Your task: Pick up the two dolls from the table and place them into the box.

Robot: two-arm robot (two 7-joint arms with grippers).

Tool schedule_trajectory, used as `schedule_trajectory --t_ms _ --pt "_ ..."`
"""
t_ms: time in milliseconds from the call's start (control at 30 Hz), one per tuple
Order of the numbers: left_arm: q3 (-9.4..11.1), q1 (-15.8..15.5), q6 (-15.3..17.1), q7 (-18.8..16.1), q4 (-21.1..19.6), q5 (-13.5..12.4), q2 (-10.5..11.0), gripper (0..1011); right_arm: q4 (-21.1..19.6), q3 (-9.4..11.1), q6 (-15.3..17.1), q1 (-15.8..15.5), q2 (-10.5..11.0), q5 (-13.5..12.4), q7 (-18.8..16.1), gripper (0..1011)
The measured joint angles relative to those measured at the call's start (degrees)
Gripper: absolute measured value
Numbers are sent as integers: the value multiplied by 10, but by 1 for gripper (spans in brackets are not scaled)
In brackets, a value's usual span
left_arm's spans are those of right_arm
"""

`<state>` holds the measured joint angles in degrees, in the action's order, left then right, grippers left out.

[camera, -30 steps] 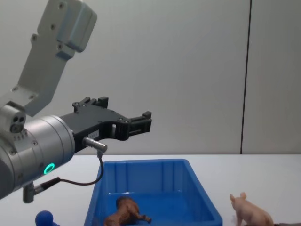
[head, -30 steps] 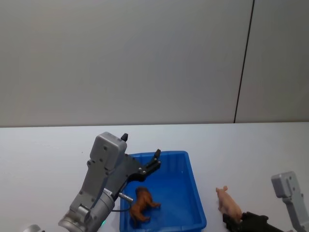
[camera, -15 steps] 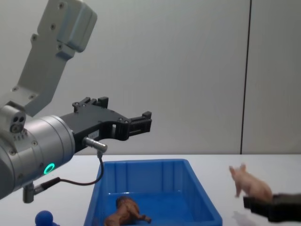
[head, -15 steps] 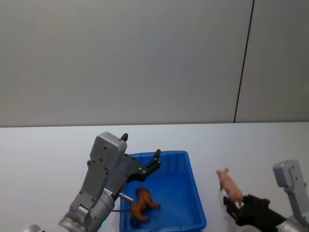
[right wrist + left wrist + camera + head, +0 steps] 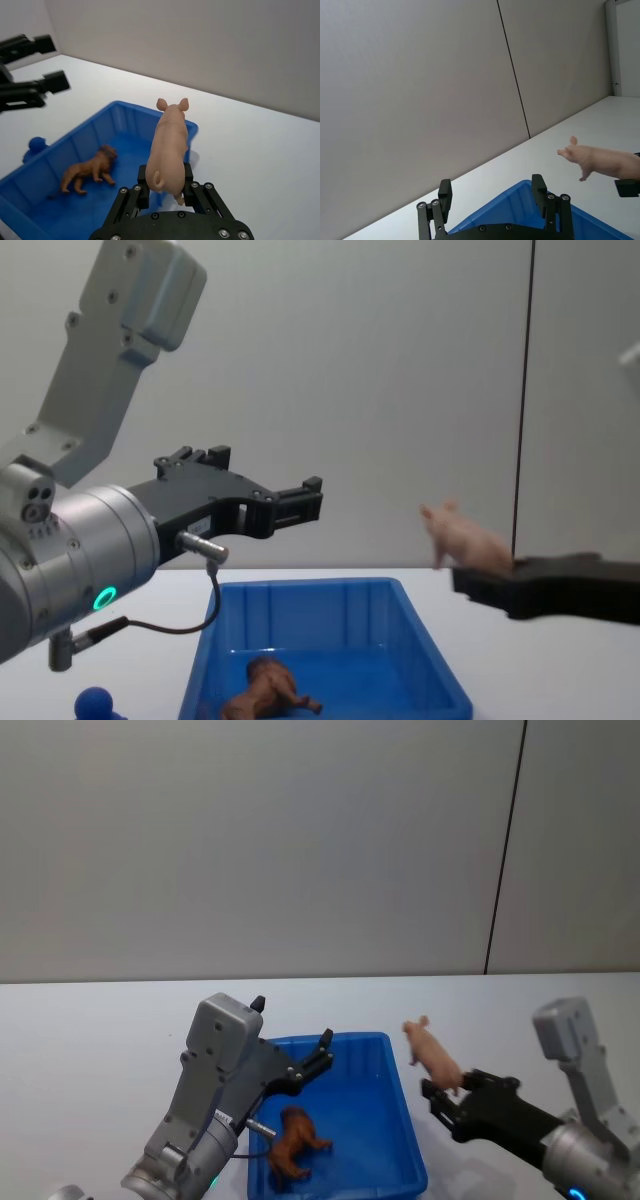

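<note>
Head view: right gripper (image 5: 438,1092) clamps the pig (image 5: 432,1053) in the air, just beside the right wall of the box (image 5: 405,1105). Left wrist view: left gripper (image 5: 491,187) hangs spread and empty above the box. Right wrist view: brown doll (image 5: 89,171) lies on the box floor. Chest view: pig is held above rim height.

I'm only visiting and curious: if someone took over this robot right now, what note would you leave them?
The left gripper is open and empty, hovering above the box, on its left side.
The right gripper is shut on the pig, holding it in the air by the box's right rim.
Done: the brown doll lies inside the box.
Left: carry the pig over the box and release it.
</note>
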<state>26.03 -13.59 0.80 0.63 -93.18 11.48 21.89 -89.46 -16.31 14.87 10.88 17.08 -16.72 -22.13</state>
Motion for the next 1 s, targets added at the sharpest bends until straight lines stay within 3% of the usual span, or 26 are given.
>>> schedule_trajectory --t_ms 233,533,800,1000 --pt "0 0 0 0 0 0 0 1002 17 -14 21 36 -23 16 -44 369" --pt "0 0 0 0 0 0 0 1002 65 -32 48 83 -56 29 -89 651" --pt "0 0 0 0 0 0 0 1002 78 -36 42 94 -61 39 -92 894" --pt "0 0 0 0 0 0 0 1002 71 -28 19 84 -47 43 -76 1001"
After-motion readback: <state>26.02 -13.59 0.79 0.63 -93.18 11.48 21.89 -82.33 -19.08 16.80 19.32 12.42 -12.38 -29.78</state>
